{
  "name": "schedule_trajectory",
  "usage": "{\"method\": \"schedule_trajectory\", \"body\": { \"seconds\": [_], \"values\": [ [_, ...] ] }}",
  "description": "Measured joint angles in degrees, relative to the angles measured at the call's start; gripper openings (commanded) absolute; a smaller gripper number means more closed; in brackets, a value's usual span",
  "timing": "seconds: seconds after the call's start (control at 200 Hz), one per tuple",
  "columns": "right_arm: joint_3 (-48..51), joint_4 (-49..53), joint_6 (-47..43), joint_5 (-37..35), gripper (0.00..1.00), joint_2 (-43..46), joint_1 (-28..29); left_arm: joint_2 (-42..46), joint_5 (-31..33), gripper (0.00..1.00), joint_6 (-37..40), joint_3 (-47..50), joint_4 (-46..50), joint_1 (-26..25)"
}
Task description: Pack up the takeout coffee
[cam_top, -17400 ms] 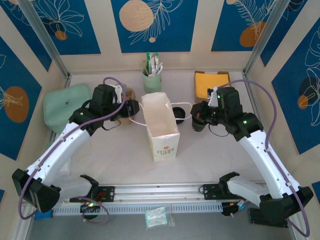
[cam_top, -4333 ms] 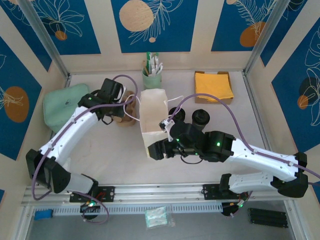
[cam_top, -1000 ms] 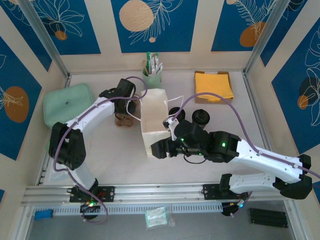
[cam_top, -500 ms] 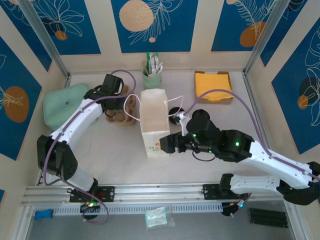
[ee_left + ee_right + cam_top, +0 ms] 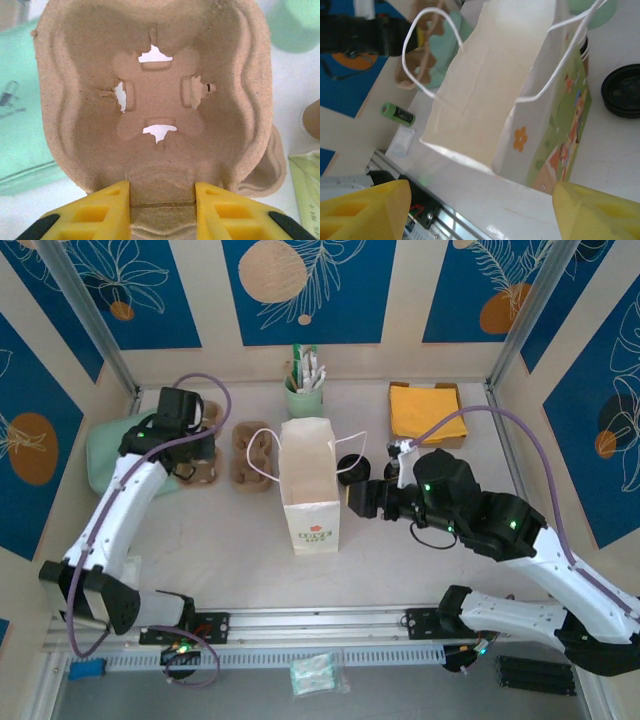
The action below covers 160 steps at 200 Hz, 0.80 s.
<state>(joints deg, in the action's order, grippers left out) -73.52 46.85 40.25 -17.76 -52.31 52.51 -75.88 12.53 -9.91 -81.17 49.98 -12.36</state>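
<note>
The takeout coffee is hidden, with my right arm over the spot to the right of the bag. The white paper bag (image 5: 310,490) stands open and upright mid-table, its mouth and printed side (image 5: 490,95) close below the right wrist camera. My right gripper (image 5: 360,498) is open beside the bag's right side, nothing between its fingers (image 5: 480,200). A loose black lid (image 5: 352,465) lies behind it (image 5: 622,90). My left gripper (image 5: 192,455) is closing on the edge of a brown pulp cup carrier (image 5: 155,100), held at the far left.
A second pulp carrier (image 5: 250,455) lies just left of the bag. A mint-green pouch (image 5: 120,450) sits at the far left, a green cup of packets (image 5: 304,395) at the back, and yellow napkins (image 5: 427,410) at the back right. Walls close in the table.
My left gripper has pulled one carrier leftward, away from the other beside the bag. My right gripper has swung from the bag's front to its right side.
</note>
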Motion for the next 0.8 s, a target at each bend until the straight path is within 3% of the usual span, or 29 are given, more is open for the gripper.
{"method": "schedule_trajectory", "body": {
  "seconds": [0.285,0.46,0.8],
  "values": [
    [-5.97,1.03,-1.36,6.14,0.76,-5.29,-12.41,1.57,-3.63,0.30,-0.09,-20.87,8.87,0.07],
    [-7.54,0.98,-1.95,11.28,0.76,-8.46,-17.16,1.53,-7.48,0.29,-2.49,-26.10,11.56,-2.03],
    [-7.74,0.63,-2.93,16.96,0.71,-11.39,-20.63,-2.25,-9.53,0.26,-9.05,-31.12,12.87,-16.33]
  ]
}}
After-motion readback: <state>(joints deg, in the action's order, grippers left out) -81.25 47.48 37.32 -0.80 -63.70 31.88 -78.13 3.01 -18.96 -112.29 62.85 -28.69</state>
